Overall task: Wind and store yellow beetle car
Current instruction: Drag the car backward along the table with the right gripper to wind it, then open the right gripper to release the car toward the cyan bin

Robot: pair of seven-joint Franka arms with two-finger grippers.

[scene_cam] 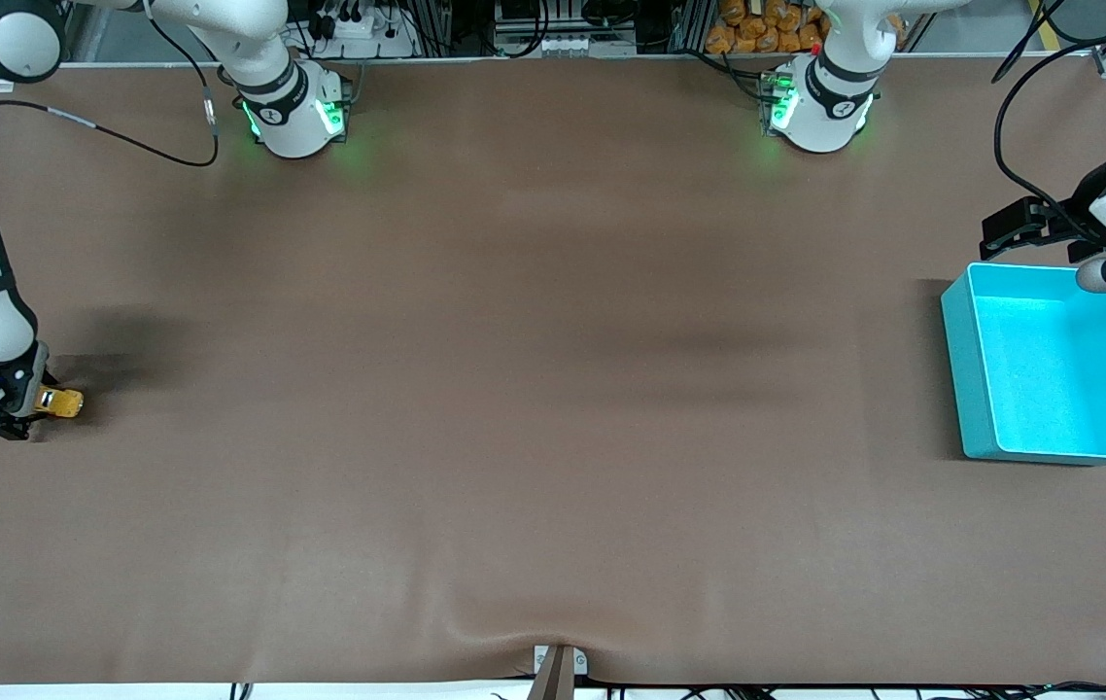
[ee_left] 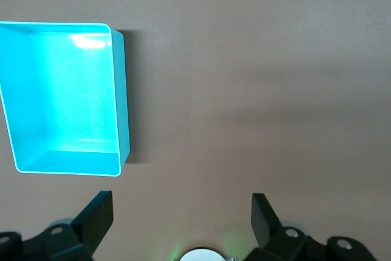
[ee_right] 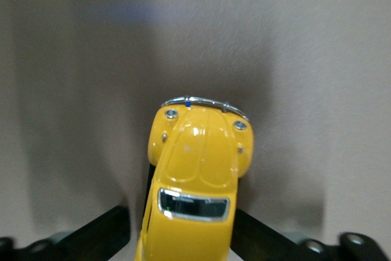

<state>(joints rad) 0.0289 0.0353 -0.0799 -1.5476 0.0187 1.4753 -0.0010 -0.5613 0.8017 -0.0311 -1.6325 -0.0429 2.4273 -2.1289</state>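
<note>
The yellow beetle car (scene_cam: 62, 402) rests on the brown table at the right arm's end. My right gripper (scene_cam: 17, 416) is low at the table with the car (ee_right: 198, 157) between its black fingers (ee_right: 104, 230). The jaws stand open: a strip of table shows between one finger and the car's side. The car's nose points away from the wrist. The turquoise bin (scene_cam: 966, 379) sits at the left arm's end and holds nothing. My left gripper (scene_cam: 1019, 231) hangs open over the table beside the bin (ee_left: 121, 102), with nothing between its fingers (ee_left: 98, 215).
Both arm bases (scene_cam: 295, 112) stand along the table edge farthest from the front camera, with cables trailing near them. A small bracket (scene_cam: 558, 666) sits at the edge nearest the front camera. A brown mat (scene_cam: 553, 389) covers the table between car and bin.
</note>
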